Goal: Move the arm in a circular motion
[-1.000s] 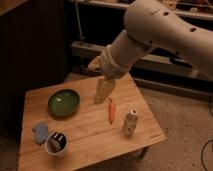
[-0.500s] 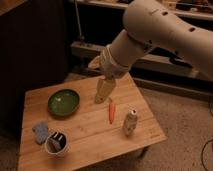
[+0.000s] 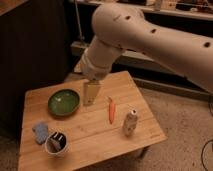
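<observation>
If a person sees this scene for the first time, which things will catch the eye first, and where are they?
The huge off-white arm fills the top right and reaches down over the wooden table. Its tan tool hangs above the table's middle, just right of the green bowl. On the table also lie an orange carrot and, right of it, a small upright can.

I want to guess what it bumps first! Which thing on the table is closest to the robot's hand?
The green bowl. The gripper hangs high above the table, while the carrot, can, blue sponge and cup sit farther off.
</observation>
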You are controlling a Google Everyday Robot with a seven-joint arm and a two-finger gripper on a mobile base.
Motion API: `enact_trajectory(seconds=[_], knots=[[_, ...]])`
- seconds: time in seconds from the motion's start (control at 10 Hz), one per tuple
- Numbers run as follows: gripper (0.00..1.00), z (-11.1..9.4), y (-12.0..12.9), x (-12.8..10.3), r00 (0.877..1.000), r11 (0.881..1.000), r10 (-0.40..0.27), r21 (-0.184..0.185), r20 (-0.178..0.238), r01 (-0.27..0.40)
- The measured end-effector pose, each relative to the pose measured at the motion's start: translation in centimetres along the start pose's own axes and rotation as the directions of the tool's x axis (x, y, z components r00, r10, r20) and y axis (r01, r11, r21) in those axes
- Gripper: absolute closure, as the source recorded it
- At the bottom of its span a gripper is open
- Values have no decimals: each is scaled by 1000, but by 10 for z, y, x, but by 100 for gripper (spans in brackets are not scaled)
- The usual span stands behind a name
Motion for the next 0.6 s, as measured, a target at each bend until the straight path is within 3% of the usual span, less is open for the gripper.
enact_trajectory(seconds=[0.3, 0.6], knots=[[20, 36, -40, -23, 997, 997, -72, -42, -38, 71], [20, 53, -86, -4, 985, 990, -120, -95, -122, 109]])
